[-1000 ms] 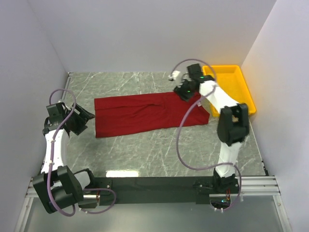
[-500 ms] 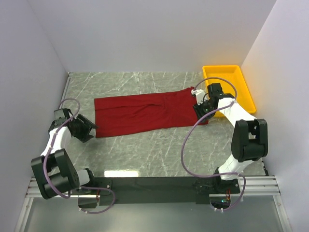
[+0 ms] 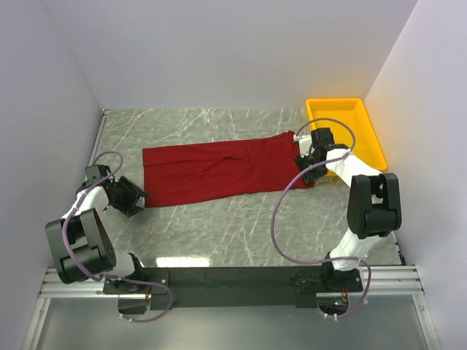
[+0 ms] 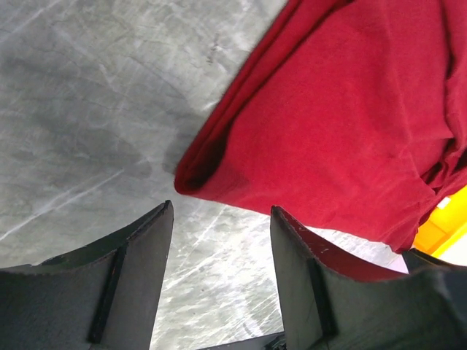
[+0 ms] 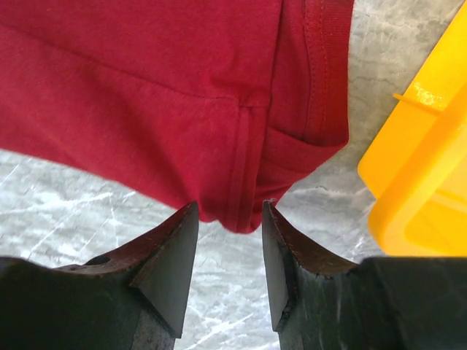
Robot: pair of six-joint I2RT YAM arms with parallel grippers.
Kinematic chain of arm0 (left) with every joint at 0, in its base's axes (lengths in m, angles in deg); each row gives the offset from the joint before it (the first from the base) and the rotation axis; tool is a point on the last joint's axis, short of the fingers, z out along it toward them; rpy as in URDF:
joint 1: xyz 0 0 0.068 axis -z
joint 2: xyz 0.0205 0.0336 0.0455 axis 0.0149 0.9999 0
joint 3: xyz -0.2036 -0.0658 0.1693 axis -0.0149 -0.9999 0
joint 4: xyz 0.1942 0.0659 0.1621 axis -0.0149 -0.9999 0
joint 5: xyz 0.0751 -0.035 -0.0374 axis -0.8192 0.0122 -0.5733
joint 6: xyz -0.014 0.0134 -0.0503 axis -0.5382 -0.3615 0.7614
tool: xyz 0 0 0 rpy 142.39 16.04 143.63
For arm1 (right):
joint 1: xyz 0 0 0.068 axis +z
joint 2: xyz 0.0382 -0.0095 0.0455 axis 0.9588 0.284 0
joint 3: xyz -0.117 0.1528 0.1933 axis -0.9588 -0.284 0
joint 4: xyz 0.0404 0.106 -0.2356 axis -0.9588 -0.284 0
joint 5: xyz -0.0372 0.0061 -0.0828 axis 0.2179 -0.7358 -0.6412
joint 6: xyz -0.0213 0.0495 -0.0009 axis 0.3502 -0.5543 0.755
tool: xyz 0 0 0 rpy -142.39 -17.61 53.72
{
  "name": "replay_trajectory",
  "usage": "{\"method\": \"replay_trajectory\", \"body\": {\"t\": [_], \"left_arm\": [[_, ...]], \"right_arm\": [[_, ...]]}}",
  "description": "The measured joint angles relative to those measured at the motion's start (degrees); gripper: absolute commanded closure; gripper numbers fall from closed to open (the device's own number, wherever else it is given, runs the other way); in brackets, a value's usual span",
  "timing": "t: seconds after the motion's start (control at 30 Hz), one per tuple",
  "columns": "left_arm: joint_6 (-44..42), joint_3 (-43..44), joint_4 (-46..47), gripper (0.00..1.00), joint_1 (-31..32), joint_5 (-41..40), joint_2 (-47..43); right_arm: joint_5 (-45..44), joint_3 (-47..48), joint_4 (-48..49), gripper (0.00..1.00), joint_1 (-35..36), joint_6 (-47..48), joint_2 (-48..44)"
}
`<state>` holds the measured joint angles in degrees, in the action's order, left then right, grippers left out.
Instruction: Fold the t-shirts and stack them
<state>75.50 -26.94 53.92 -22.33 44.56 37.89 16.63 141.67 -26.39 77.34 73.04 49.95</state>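
The dark red t-shirt (image 3: 219,169) lies flat on the marble table as a long strip folded lengthwise, running left to right. My left gripper (image 3: 137,197) sits low at its near-left corner. In the left wrist view the jaws of that gripper (image 4: 221,213) stand open over bare marble, and the folded corner of the shirt (image 4: 350,109) lies just ahead of them. My right gripper (image 3: 303,162) is at the shirt's right end. In the right wrist view this gripper (image 5: 230,208) is open, with the hemmed corner of the shirt (image 5: 182,95) reaching in between its fingertips.
A yellow plastic tray (image 3: 334,101) stands at the back right, close beside my right gripper, and its rim (image 5: 423,168) fills the right side of the right wrist view. White walls close in the table on the left, back and right.
The right arm swung from above the shirt's far-right part down to its right end beside the tray. The left gripper came down and in to the near-left corner. Both pairs of jaws narrowed.
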Motion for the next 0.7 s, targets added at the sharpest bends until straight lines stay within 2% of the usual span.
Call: {"method": "replay_trajectory", "body": {"t": [0.17, 0.47, 0.57, 0.6, 0.67, 0.7], "left_arm": [[-0.5, 0.0, 0.1, 0.42, 0.0, 0.0, 2.3], [-1.8, 0.9, 0.8, 0.47, 0.0, -0.1, 5.4], [-1.9, 1.1, 1.8, 0.55, 0.0, 0.1, 7.0], [-1.9, 1.2, 2.0, 0.64, -0.1, 0.4, 7.4], [-1.9, 1.2, 2.7, 0.75, -0.1, 0.4, 7.8], [-2.0, 1.2, 3.0, 0.87, -0.1, 0.4, 8.1]], "right_arm": [[-0.3, 0.0, 1.0, 0.63, 0.0, -0.9, 1.0], [-0.2, 0.0, 1.2, 0.73, -0.3, -1.4, 1.6], [0.0, 0.0, 1.2, 0.76, -0.4, -1.7, 1.6], [0.1, 0.0, 1.2, 0.78, -0.4, -1.7, 1.6], [0.2, 0.0, 1.2, 0.81, -0.5, -1.7, 1.6], [0.2, 0.0, 1.2, 0.86, -0.5, -1.7, 1.6]]}}
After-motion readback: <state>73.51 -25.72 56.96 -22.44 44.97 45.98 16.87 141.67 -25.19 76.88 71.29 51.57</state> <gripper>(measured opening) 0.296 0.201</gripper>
